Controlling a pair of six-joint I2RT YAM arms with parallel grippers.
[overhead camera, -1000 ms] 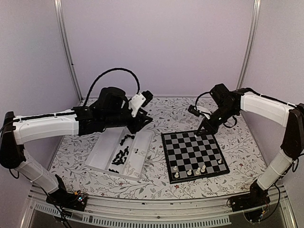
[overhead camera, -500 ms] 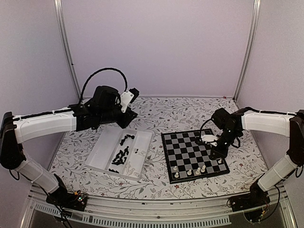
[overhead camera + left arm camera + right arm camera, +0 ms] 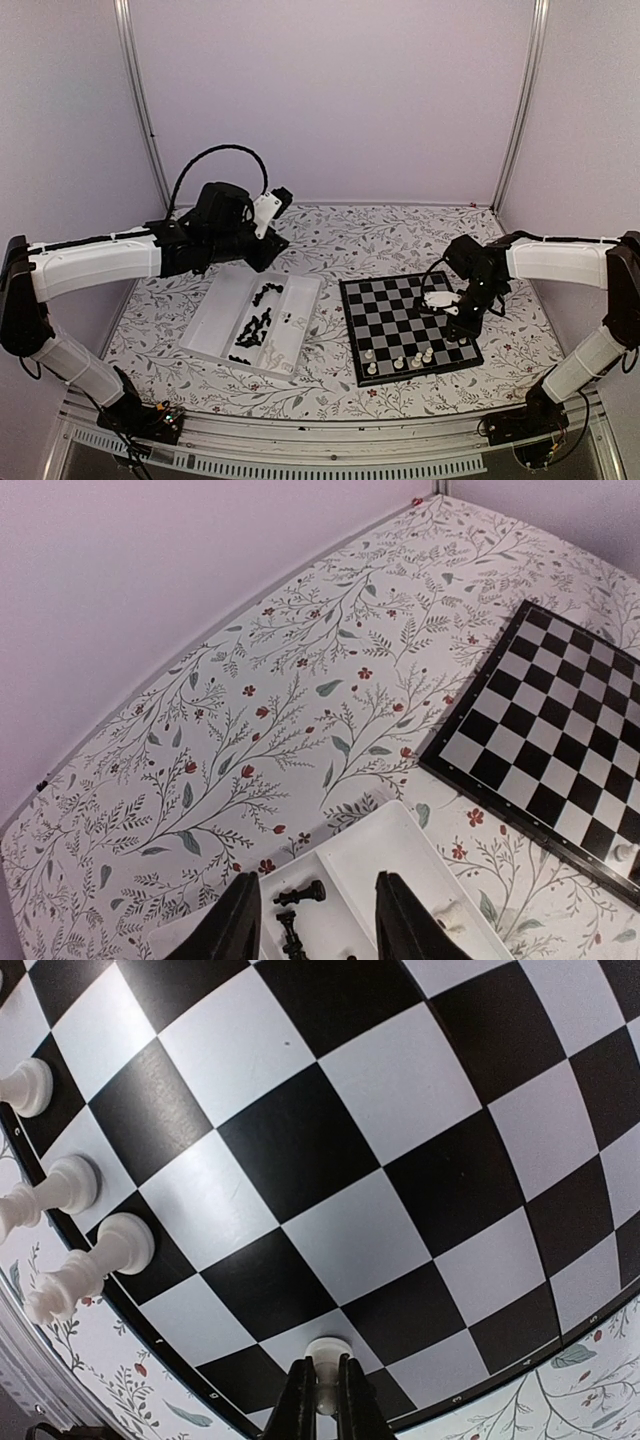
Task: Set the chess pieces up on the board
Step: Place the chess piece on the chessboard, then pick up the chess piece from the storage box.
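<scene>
While the right hand (image 3: 322,1405), closed tight, pinches a white chess piece (image 3: 325,1352) over the board (image 3: 300,1140) by its near right corner | step: setting it down | left hand (image 3: 318,930) half-open, empty, above the tray (image 3: 400,870) of black pieces (image 3: 300,892) | next, likely: release, lift straight up.

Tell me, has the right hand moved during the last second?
Yes. The right hand, gripping a white chess piece, went from the far edge of the board toward its near right corner in the top view.
</scene>
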